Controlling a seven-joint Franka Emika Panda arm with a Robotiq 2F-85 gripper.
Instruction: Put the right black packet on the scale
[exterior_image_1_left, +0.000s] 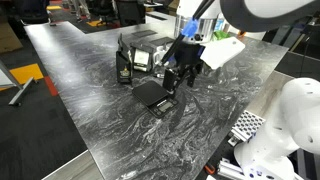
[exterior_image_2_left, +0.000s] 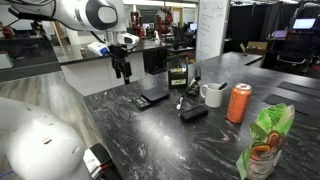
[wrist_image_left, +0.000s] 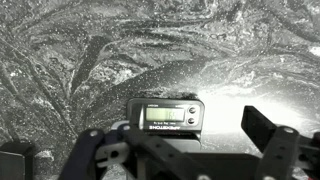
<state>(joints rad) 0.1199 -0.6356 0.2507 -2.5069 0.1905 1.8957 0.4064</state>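
The scale (wrist_image_left: 165, 112) is a flat black platform with a lit display strip. It lies on the dark marble table just below my gripper in the wrist view, and shows in both exterior views (exterior_image_1_left: 148, 92) (exterior_image_2_left: 153, 98). The right black packet (exterior_image_1_left: 142, 58), with a white square label, stands upright behind the scale. Next to it is a taller dark pouch (exterior_image_2_left: 178, 73) with a small yellowish label. My gripper (wrist_image_left: 172, 138) is open and empty. It hangs above the table beside the scale (exterior_image_1_left: 177, 80) (exterior_image_2_left: 122, 68), apart from both packets.
A small black bar-like object (exterior_image_2_left: 193, 112) lies near the scale. A white mug (exterior_image_2_left: 212, 94), an orange can (exterior_image_2_left: 239, 103) and a green snack bag (exterior_image_2_left: 265, 140) stand further along. The table edge (exterior_image_1_left: 75, 130) runs close by.
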